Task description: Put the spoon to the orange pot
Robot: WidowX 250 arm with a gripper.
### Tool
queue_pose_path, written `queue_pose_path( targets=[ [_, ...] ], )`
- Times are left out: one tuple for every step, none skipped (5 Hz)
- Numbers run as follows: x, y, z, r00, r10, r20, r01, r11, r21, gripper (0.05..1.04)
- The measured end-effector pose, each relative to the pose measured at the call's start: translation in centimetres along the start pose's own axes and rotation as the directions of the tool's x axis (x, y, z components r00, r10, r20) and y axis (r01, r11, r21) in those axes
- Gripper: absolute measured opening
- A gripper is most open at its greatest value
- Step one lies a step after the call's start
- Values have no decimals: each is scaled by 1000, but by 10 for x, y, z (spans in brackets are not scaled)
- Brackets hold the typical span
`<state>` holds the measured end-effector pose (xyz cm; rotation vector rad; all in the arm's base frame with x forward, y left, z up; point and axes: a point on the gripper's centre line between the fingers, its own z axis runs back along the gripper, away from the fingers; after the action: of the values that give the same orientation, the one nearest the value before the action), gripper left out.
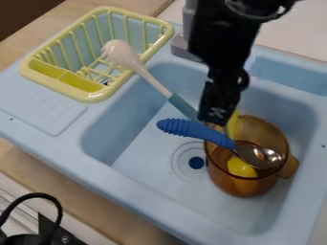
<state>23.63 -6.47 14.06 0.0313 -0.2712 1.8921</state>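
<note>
Blue-handled spoon (220,139) slants over the orange pot (244,187); I can't tell whether my gripper (214,118) clasps it. I'd best ease it in, bowl first, gently.

Pale wood-look worktop (83,196) borders the light-blue sink unit (64,148) (dark brown patch (20,14), upper left).

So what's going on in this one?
A robot arm has its gripper over the toy sink, close to the blue handle of a spoon; whether it is gripping it, I can't tell. The spoon's metal bowl is already at the opening of the orange pot, with the handle sticking out past the rim. Something yellow is in the pot too.
</note>
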Motion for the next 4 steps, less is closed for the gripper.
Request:
queue_pose_path(
  targets=[
    [8, -3, 4, 1000, -9, -5, 9, 1000, -7, 997],
    [14, -5, 8, 964, -249, -89, 248, 969, -16, 997],
    [34, -8, 8, 873, -463, -151, 462, 886, -44, 997],
    [57, -10, 8, 780, -585, -223, 599, 801, -4, 997]
  ],
)
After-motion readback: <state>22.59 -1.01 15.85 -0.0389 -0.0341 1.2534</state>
